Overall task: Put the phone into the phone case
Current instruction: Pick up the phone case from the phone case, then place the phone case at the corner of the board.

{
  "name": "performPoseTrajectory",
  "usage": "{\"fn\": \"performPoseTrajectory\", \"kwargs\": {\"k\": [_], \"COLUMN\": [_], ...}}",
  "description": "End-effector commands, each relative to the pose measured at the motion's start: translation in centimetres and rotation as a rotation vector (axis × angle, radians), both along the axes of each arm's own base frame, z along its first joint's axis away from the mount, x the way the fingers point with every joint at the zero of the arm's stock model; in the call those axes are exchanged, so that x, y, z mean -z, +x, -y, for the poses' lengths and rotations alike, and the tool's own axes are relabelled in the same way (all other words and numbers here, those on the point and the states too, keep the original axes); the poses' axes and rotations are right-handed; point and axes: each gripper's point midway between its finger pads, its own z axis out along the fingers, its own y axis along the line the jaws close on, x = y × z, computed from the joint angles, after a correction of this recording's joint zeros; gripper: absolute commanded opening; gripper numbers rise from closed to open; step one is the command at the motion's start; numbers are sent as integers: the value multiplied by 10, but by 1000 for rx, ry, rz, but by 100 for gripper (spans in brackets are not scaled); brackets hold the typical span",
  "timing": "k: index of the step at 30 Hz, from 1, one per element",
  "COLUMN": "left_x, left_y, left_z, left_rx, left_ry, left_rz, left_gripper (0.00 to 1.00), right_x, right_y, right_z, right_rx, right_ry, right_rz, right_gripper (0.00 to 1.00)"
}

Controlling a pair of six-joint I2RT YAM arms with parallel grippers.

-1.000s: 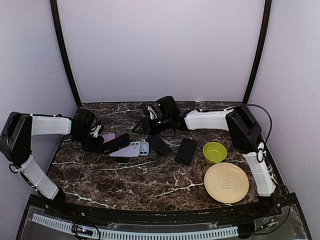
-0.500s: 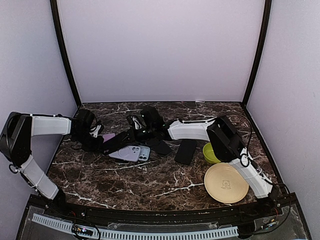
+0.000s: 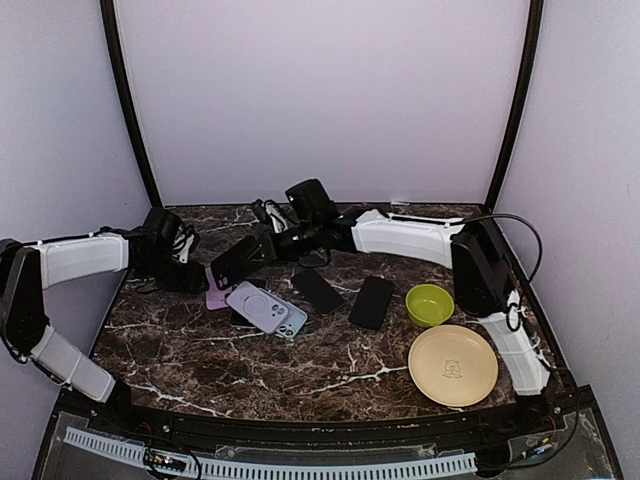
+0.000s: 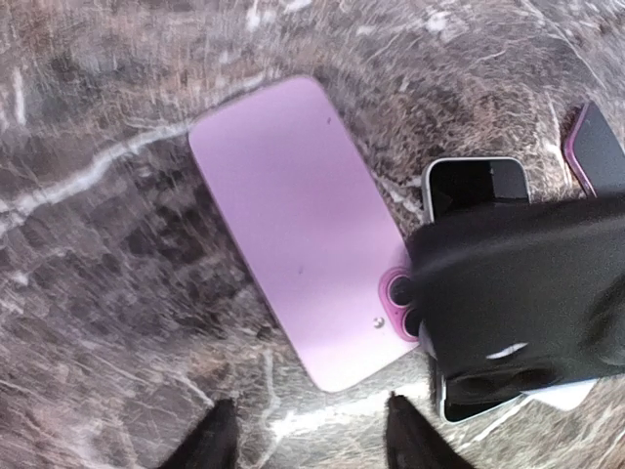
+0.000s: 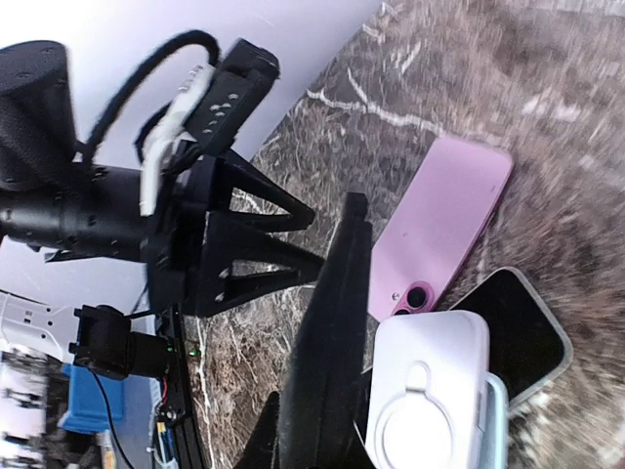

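The pink phone (image 4: 303, 230) lay face down on the tabletop (image 3: 330, 360), lenses up, on the left part of the marble. In the left wrist view its long axis ran from 11 to 5 o'clock, with the lens end at 5. Over that lens end hung the black case (image 3: 236, 264), a thin dark slab that I took for the case rather than a second phone, though the pictures did not settle it. It was clenched in the right gripper (image 3: 257, 254), tilted and clear of the tabletop, edge-on to the right wrist camera. From the right gripper the phone lay at about 7 o'clock in the overhead view, just under the slab. The left gripper (image 4: 312, 440) was released, its fingertips spread with nothing between them, and the phone sat straight ahead at 12 o'clock in its own view, near but not touching. Both arms were close, and the left looked the nearer and the free one. The right arm stretched far across from 3 o'clock, low over the tabletop, while the left arm was folded, forearm pointing toward 3 o'clock and wrist tipped down. A lavender case (image 3: 265, 307) with a ring on its back lay just beside the phone at 4 o'clock, atop a dark-screened handset (image 4: 476, 186)
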Motion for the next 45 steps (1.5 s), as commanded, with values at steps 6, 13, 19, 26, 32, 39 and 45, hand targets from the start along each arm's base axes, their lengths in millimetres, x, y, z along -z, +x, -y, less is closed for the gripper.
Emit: {"fn": "performPoseTrajectory", "kwargs": {"k": [6, 13, 19, 26, 32, 39, 45], "left_x": [-21, -24, -23, -23, -22, -21, -21], "left_y": [2, 2, -1, -4, -6, -7, -8], "left_z": [-3, 2, 6, 16, 19, 23, 25], "left_rx": [-16, -2, 5, 31, 43, 54, 62], "left_ry": [0, -24, -45, -79, -87, -96, -101], "left_rz": [88, 88, 82, 71, 63, 57, 50], "left_gripper": [68, 69, 69, 69, 69, 69, 69], "right_x": [-76, -26, 34, 72, 67, 35, 26], "right_y": [-37, -133, -172, -209, -241, -254, -169], "right_z": [130, 181, 193, 196, 195, 186, 194], "right_rx": [149, -5, -151, -316, -416, -382, 44], "right_ry": [-493, -807, -973, -950, -862, -634, -648], "right_rz": [703, 1028, 1083, 952, 819, 654, 461], "right_gripper": [0, 0, 0, 16, 60, 85, 78]}}
